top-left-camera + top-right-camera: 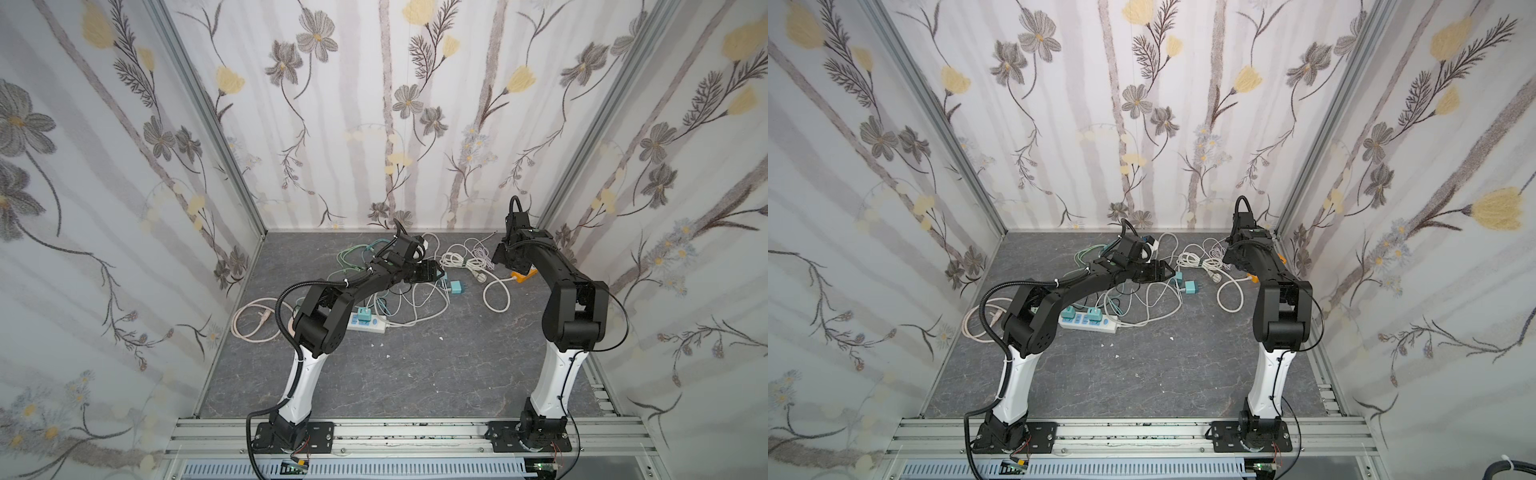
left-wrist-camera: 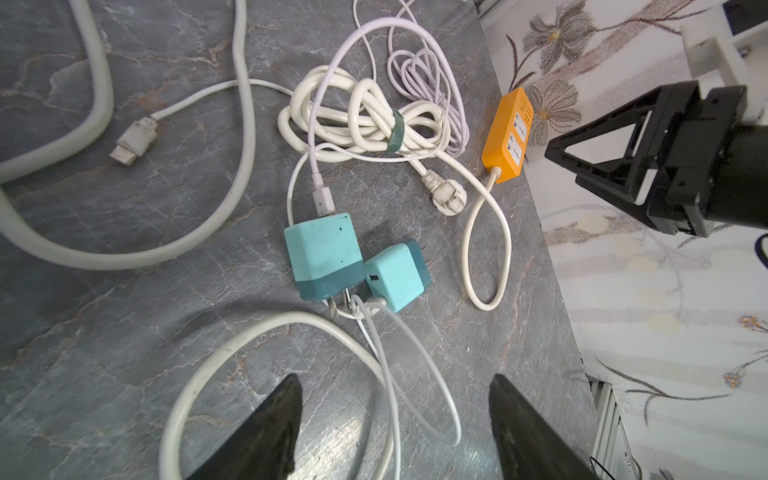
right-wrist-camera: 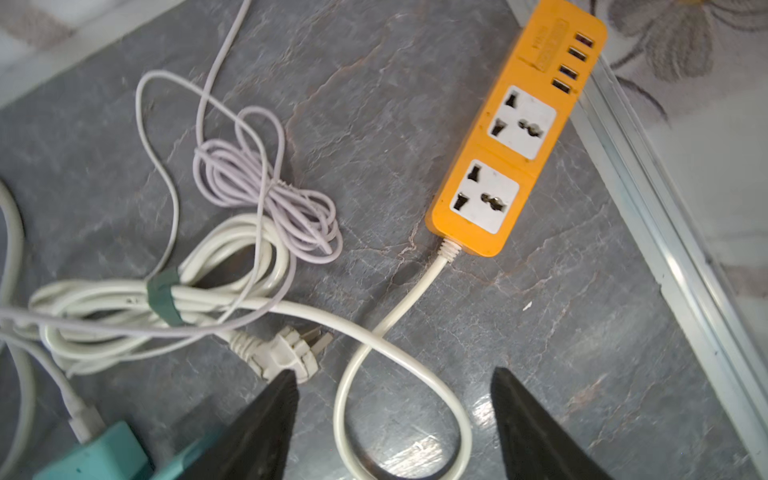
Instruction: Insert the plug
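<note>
Black L hand (image 2: 395, 378), R hand (image 3: 394, 372) open, prob. empty.

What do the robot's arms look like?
The left arm and right arm are white lower down, black at joints and above. A ribbed black hose loops along the left arm. The left gripper and right gripper have black, pointed fingers.

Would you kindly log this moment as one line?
left gripper: open, facing larger teal adapter | right gripper: open, near white plug | orange power strip: sockets empty
</note>
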`<state>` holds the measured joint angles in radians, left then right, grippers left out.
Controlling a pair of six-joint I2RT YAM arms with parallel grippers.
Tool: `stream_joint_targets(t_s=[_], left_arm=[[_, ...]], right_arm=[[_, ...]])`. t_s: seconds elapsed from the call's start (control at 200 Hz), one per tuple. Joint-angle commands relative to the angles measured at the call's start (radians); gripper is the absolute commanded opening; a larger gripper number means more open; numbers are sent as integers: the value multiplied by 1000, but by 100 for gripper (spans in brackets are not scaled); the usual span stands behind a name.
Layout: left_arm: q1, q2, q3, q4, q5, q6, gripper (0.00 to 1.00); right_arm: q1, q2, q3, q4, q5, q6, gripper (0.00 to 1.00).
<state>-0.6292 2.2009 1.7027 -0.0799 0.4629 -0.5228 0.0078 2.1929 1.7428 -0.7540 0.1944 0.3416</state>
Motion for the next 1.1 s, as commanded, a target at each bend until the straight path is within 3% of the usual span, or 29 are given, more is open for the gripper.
stream_joint_targets(t_s=[0.0,0.08,0.125,0.325,0.59,0.71,0.839,0.984,1.094], left_arm=[[1,14,19,9,-12,-10,75],[2,14,19,5,-21,-8,78],[1,13,17,5,-24,-3,79],[2,23,23,-2,-36,1,83],[1,33,37,-23,-53,20,84],[2,32,37,-29,-64,26,85],[0,29,36,-33,-71,28,85],[0,-4,3,-37,-93,52,89],[-4,-45,-35,-36,-107,69,96]], right_arm=[[0,32,13,-14,-56,-271,83],[-6,66,40,-34,-40,-280,87],[-9,98,83,-79,-51,-282,99],[-4,248,269,-326,-151,-250,95],[4,337,296,-442,-174,-201,89],[6,347,296,-458,-149,-179,75],[10,327,279,-439,-137,-173,39],[24,187,140,-335,-148,-161,1],[32,20,-48,-236,-161,-111,0]])
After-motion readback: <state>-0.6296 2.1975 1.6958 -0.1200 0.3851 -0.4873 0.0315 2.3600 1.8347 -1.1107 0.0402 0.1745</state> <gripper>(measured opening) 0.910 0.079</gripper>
